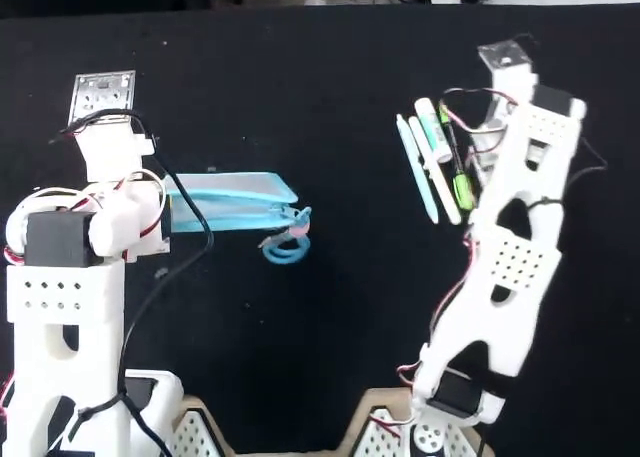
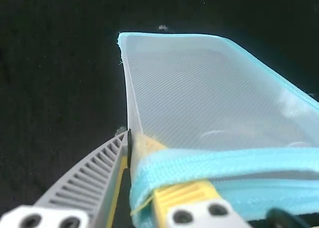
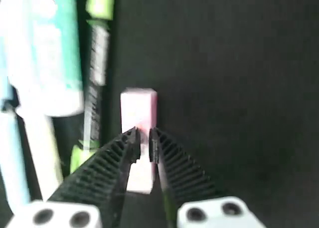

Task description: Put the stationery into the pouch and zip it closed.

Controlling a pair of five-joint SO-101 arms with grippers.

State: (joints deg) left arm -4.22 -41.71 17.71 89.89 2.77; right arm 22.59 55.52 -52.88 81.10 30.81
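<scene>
Nearest you on the left is the zip pull (image 1: 285, 245), a blue-and-pink loop hanging just off the pouch corner. It's small and floppy, so pinch the loop itself when it's time to zip.

The pouch (image 1: 235, 199) is held up in the air beside it and looks empty. It's clear mesh w/ teal zip tape, soft and light, and prob. folds or swings if pushed. The L gripper (image 2: 133, 140) is clamped on its end, w/ the grey finger on one side and the yellow one under the tape. That's a good anchor, since the tape is the stiffest part. Can't tell how far the mouth is open, but the near edge seems to show two teal bands, so maybe slightly parted.

Over on the right, the R gripper (image 3: 143, 139) has its fingers nearly closed w/ only a thin slit between them. The tips are right over a pink-white eraser (image 3: 139, 106). Can't tell if they bite it or just sit above it. The eraser is wider than that slit, so you'd likely need to open up and take it across the short sides at mid-length. It's rubbery, so grip should be good, and it's light.

Just beyond lie the rest, side by side and roughly parallel: green pen (image 1: 460, 182), fat white-teal stick (image 1: 433, 137), whitish pen, pale blue pen (image 1: 418, 172). They're smooth, round and rigid, so they'll roll. Grab each at mid-barrel, one at a time. All are well apart from the pouch.
</scene>
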